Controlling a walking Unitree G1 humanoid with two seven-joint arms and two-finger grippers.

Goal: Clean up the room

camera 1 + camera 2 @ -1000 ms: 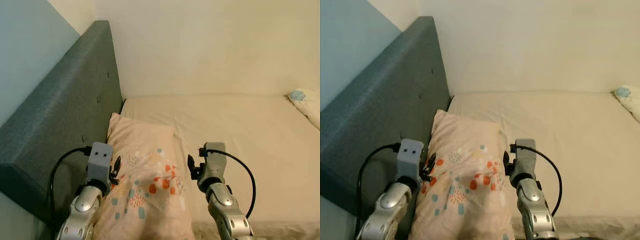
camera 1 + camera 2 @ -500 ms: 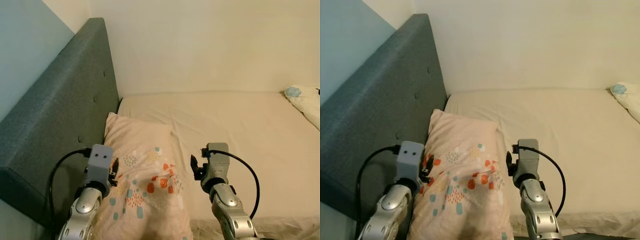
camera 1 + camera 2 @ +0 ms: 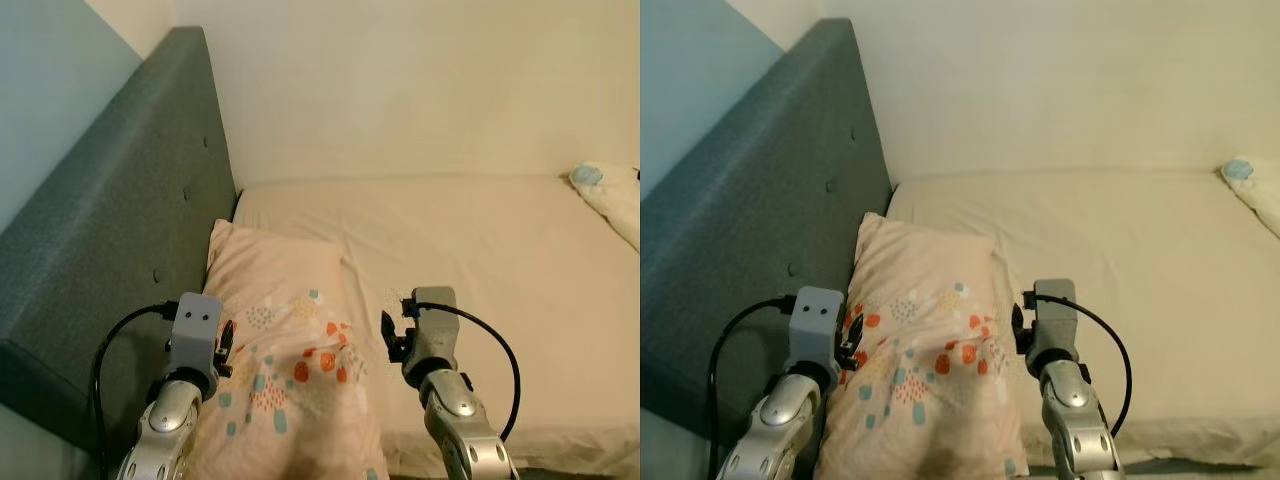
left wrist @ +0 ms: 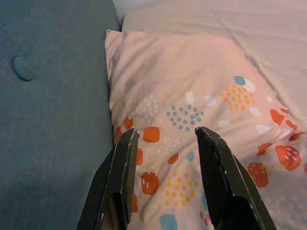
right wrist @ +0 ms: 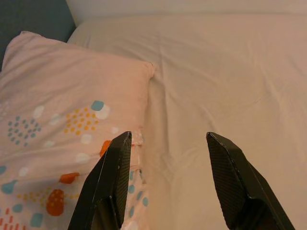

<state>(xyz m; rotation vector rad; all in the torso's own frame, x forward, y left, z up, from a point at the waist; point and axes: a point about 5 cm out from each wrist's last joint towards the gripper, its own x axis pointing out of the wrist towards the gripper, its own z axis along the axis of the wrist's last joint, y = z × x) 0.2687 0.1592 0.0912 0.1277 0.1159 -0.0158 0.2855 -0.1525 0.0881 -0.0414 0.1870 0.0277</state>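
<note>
Pillow (image 3: 285, 345), peach with orange and teal spots, lies on the bed (image 3: 500, 290) with one long side against the grey headboard (image 3: 120, 230). Left gripper (image 4: 165, 158) hovers over the pillow's headboard side, fingers (image 4: 120, 177) spread wide, holding nothing. Right gripper (image 5: 165, 158) sits at the pillow's opposite edge, one finger over the fabric, the other over bare sheet, also wide and empty. Both silver arms reach forward from below, flanking the pillow. A pale bundle with a blue patch (image 3: 592, 178) lies well apart from the pillow, at the bed's far right edge.
</note>
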